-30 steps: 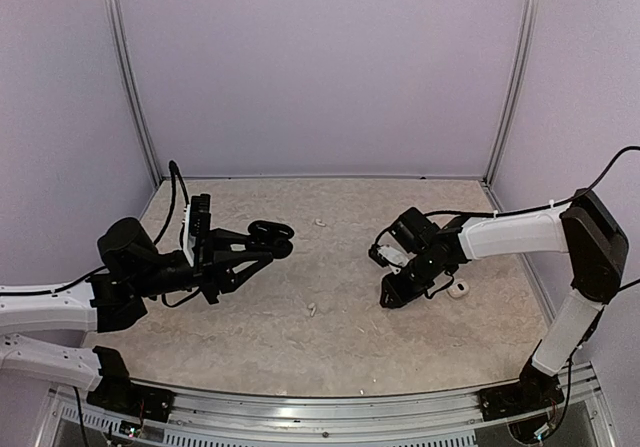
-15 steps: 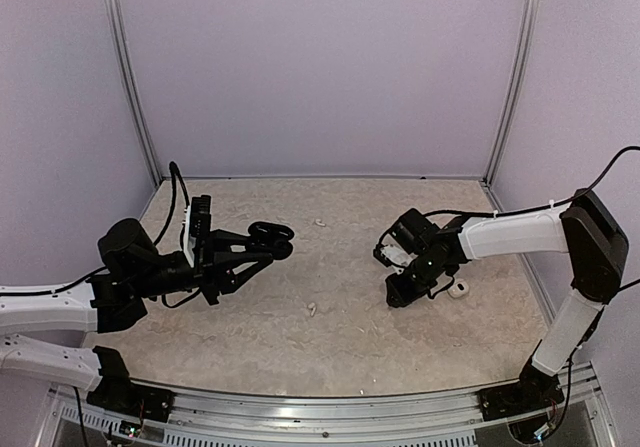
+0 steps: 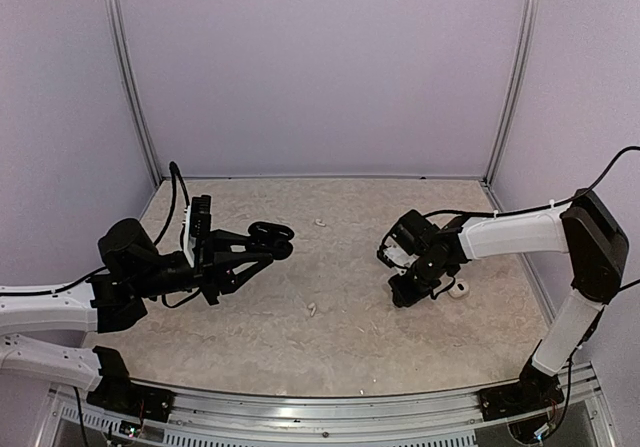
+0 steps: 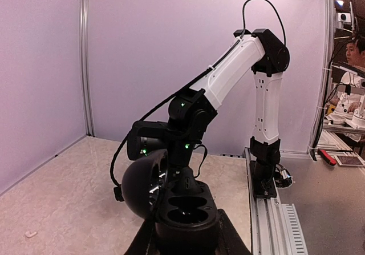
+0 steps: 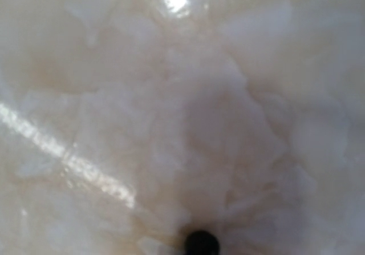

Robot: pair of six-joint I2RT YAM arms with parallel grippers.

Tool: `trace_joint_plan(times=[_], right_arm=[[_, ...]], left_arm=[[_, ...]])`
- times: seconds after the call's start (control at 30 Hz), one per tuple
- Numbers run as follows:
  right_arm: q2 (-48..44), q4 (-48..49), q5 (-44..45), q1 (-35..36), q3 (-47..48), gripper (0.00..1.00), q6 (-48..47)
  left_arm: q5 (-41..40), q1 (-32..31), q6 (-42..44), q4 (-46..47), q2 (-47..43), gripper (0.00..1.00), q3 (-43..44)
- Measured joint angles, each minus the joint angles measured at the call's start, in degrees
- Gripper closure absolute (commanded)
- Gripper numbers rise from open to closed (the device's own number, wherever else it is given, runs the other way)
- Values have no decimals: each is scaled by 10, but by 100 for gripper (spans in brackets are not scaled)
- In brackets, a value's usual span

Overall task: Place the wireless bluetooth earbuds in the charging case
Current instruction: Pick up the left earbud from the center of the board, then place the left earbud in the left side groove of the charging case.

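Note:
A black charging case sits between my left gripper's fingers, which are shut on it. Its lid is swung open to the left and both wells look empty. From above, the case hangs over the table's left half. My right gripper points down at the table on the right. Its fingers stay outside the blurred right wrist view, so I cannot tell whether they are open or shut. A small round black thing, likely a black earbud, lies at that view's bottom edge. Two tiny white earbuds lie on the table.
A small white object lies just right of my right gripper. A white speck lies on the table at the lower left of the left wrist view. Purple walls enclose the marbled table on three sides.
My right gripper has shifted slightly to the right, close over the table. The left arm and the case have not moved.

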Motion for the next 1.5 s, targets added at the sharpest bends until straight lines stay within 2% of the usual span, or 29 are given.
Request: trace_joint_plan(times=[0.57, 0.73, 0.9, 1.17, 1.5], right_arm=[[-38, -20, 10, -9, 1, 98, -20], [-102, -20, -41, -9, 25, 98, -63], [-190, -9, -127, 0, 100, 98, -136], [-239, -10, -219, 85, 248, 100, -243], [-149, -74, -196, 228, 366, 100, -321]], left_arm=[[0, 0, 0, 0, 1, 100, 0], [5, 0, 0, -1, 1, 100, 0], [16, 0, 0, -3, 3, 100, 0], [33, -4, 7, -26, 24, 100, 17], [46, -24, 29, -63, 40, 100, 45]])
